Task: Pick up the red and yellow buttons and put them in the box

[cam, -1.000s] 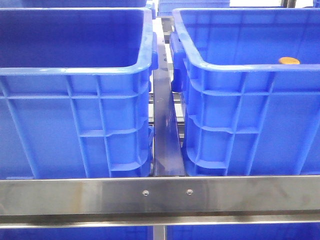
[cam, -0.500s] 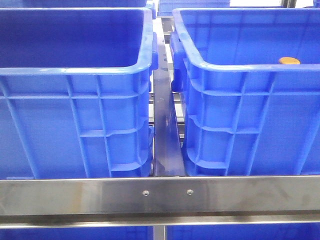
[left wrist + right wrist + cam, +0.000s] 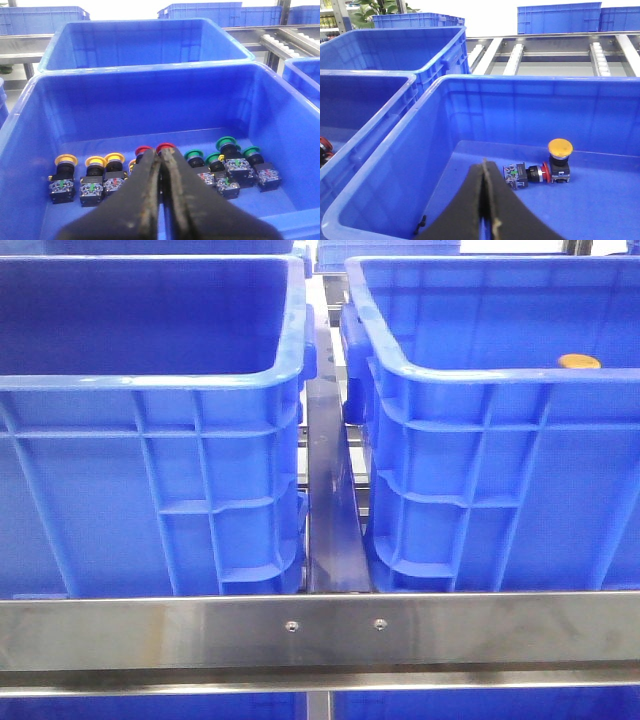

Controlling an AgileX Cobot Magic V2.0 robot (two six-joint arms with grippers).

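In the left wrist view a blue crate (image 3: 150, 71) holds a row of buttons on its floor: yellow-capped ones (image 3: 95, 162) on one side, two red ones (image 3: 143, 150) in the middle. My left gripper (image 3: 161, 154) hangs over that row, shut and empty, its tips in front of the red caps. In the right wrist view the box (image 3: 520, 81) holds a yellow-orange button (image 3: 560, 147) standing upright and a red button (image 3: 545, 173) lying on its side against it. My right gripper (image 3: 484, 164) is shut and empty, short of that pair. The front view shows the orange cap (image 3: 579, 362) but neither gripper.
Several green buttons (image 3: 227, 145) stand beside the red ones. A small black screw (image 3: 421, 223) lies in the box's near corner. The two crates stand side by side with a narrow gap (image 3: 330, 500) behind a steel rail (image 3: 320, 630). More crates and a roller conveyor (image 3: 555, 50) lie beyond.
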